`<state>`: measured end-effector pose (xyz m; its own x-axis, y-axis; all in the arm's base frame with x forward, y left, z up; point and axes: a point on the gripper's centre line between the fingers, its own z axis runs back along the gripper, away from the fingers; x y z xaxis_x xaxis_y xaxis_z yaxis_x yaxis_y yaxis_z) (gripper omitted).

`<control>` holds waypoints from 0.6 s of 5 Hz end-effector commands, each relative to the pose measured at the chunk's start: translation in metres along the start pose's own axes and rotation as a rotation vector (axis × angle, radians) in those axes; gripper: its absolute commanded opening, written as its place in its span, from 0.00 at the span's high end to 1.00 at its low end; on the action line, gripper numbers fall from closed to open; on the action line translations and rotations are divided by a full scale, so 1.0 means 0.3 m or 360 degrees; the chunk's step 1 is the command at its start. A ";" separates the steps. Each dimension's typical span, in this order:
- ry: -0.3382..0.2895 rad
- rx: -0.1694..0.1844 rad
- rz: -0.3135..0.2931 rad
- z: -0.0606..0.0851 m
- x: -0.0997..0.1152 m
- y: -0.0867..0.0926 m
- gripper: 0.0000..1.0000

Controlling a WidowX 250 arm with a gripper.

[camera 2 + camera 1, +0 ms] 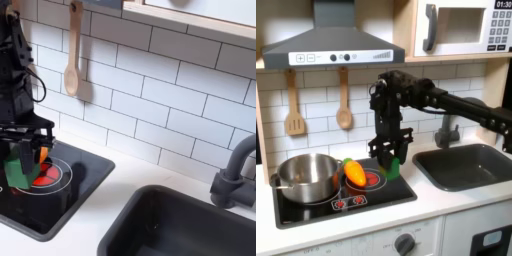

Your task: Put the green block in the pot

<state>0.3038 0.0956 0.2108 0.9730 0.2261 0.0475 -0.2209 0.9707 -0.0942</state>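
The sink lies nearest the camera in the second exterior view, at the lower right, with the faucet behind it. The gripper points straight down over the hob, its fingers narrowed around the green block — the block sits between the fingertips, just above the red burner ring. In the first exterior view the orange toy lies just left of the gripper, touching the pot. The pot stands at the hob's left end, apart from the block. Two wooden utensils hang on the tiled wall behind.
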 end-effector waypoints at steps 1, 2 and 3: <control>0.0000 0.0011 -0.0010 -0.020 0.019 0.000 1.00; 0.0001 0.0007 -0.0013 -0.037 0.029 0.003 1.00; -0.0029 0.0010 0.0004 -0.034 0.040 0.008 1.00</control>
<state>0.3169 0.1004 0.1997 0.9727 0.2228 0.0652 -0.2170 0.9724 -0.0857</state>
